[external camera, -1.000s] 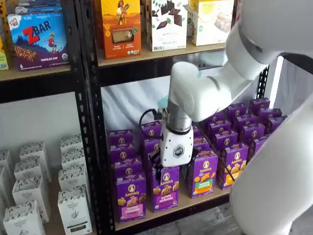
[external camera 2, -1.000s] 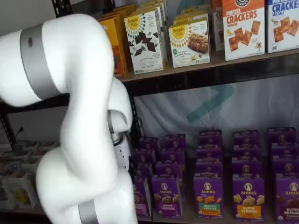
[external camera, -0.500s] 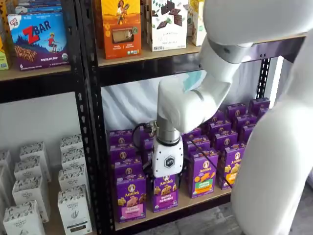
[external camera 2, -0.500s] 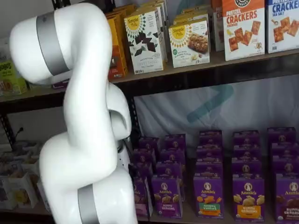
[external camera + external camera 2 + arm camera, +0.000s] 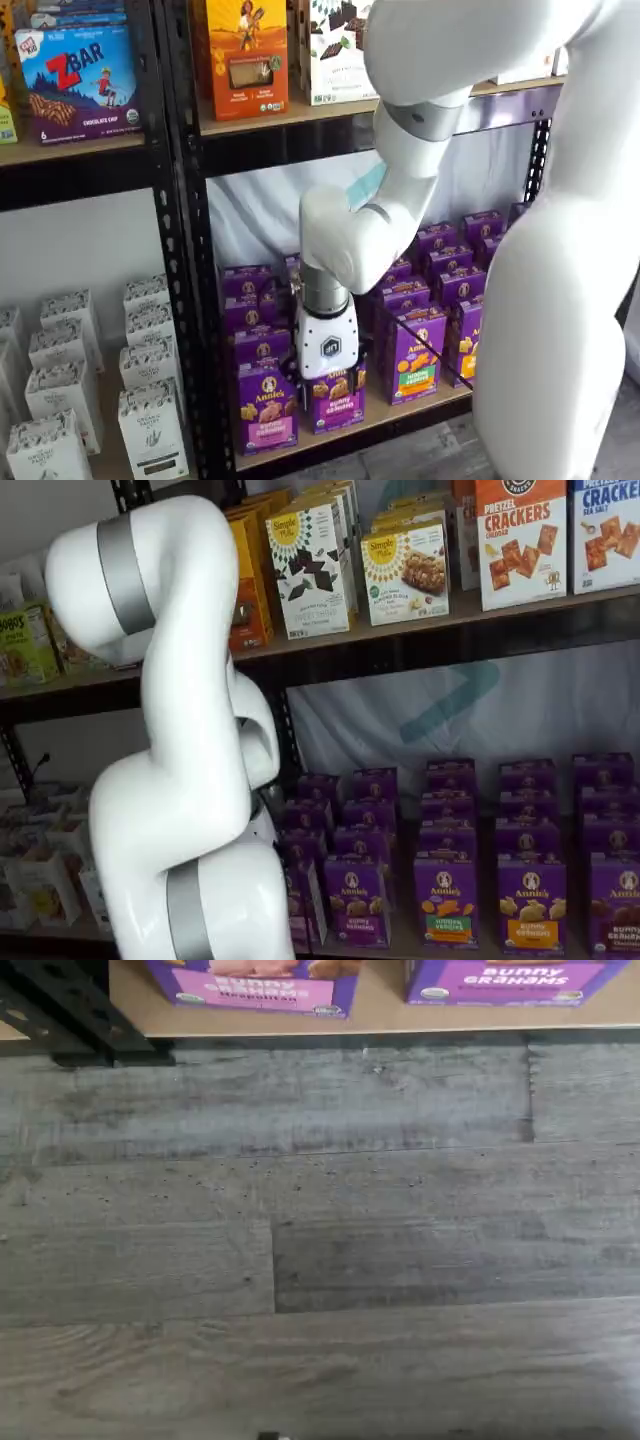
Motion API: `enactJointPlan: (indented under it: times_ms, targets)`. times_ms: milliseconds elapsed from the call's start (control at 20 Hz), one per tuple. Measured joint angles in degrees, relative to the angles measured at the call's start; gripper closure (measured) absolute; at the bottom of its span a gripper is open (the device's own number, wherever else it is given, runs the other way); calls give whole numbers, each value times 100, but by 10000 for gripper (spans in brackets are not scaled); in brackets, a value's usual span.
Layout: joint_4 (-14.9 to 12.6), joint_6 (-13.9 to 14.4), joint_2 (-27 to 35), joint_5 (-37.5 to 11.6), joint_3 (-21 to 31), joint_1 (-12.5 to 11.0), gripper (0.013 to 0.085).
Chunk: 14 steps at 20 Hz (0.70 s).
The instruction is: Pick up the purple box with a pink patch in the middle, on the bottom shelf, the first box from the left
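Observation:
The purple box (image 5: 266, 410) with its pink band stands upright at the left end of the bottom shelf (image 5: 410, 408). My gripper (image 5: 327, 382) hangs low in front of the shelf, just right of that box and over the neighbouring purple carton (image 5: 338, 398). Only its white body shows clearly. The fingers are lost against the cartons and nothing is held. The wrist view shows the foot of the purple box (image 5: 250, 974) on the shelf's front edge (image 5: 375, 1015). In a shelf view the arm (image 5: 190, 780) hides the gripper.
Rows of purple cartons (image 5: 445, 895) fill the board behind and to the right. A black rack post (image 5: 195, 300) stands just left of the purple box, with white cartons (image 5: 150, 420) beyond it. Orange and white cartons (image 5: 247, 55) sit on the higher board. Grey plank floor (image 5: 320, 1250) lies below.
The gripper has come down and to the left along the front row, closer to the purple box. The upper arm has swung left in one shelf view and slightly right in the other.

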Motion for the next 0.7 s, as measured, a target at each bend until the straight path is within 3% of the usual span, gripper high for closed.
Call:
enactJointPlan:
  times_ms: [200,400,550,700]
  targets:
    - [51,5,344,-252,-199,49,130]
    - [-209,272,763,-536,-495,69,130]
    - [-13,103,1106,-612,-792,89,130]
    - [-124,168,1447,-707,-1102,44,130]
